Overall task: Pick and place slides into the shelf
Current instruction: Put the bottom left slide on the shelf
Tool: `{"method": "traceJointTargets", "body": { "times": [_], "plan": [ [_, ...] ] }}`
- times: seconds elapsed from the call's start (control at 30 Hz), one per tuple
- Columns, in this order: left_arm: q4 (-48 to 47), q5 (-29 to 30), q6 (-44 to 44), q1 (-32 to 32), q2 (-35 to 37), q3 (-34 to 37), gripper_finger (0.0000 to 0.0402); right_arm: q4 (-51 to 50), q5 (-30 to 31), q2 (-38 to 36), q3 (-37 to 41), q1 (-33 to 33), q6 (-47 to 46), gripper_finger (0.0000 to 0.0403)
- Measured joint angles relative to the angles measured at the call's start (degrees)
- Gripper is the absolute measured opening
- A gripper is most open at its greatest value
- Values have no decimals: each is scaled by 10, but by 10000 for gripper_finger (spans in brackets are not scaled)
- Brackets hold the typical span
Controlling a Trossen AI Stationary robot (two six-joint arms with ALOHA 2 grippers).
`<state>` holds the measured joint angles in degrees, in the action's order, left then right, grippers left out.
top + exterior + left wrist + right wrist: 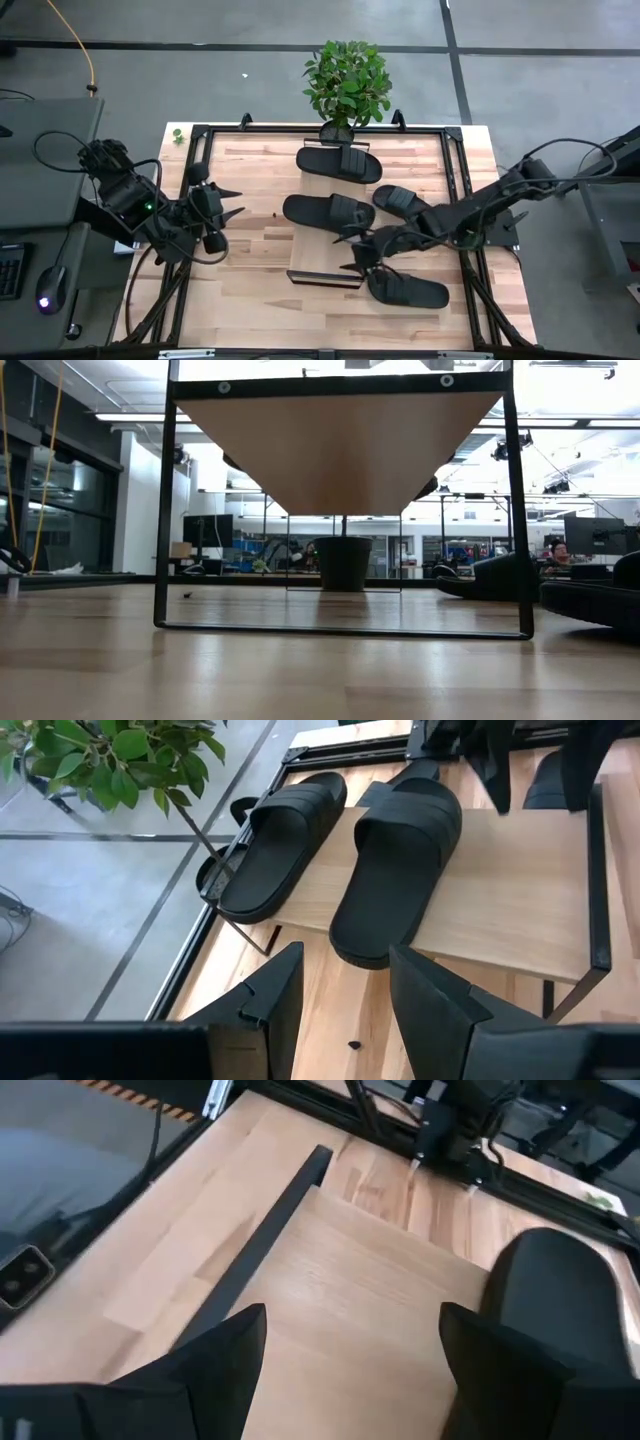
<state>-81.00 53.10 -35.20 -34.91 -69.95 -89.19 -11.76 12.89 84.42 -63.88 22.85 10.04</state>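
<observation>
The right pincer [358, 250] hangs released above the shelf [318, 262], two slides [328, 212] already lying on it; it should reach the slide [406, 289] beside the shelf and grip its strap squarely. The left pincer [228, 215] waits released.

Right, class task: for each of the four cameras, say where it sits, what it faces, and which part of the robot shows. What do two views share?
High: overhead, facing down on the table; both arms show, left gripper and right gripper.
Low: at tabletop height, facing level through the shelf frame; no arm shows.
Left wrist: behind open jaws, facing two slides.
Right wrist: behind open jaws, facing the shelf board.
Shared: high and left wrist both show the plant.
</observation>
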Motion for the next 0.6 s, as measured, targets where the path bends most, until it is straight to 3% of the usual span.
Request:
{"method": "traceJointTargets", "body": {
  "times": [0.27, 0.6],
  "plan": [
    [0, 3, 25, 0, 0, 0, 134, 51, -29, 38, 0, -40, -1, 289],
    [3, 2, 24, 0, 0, 0, 134, 47, 7, 59, 0, -66, 13, 289]
  ]
}}
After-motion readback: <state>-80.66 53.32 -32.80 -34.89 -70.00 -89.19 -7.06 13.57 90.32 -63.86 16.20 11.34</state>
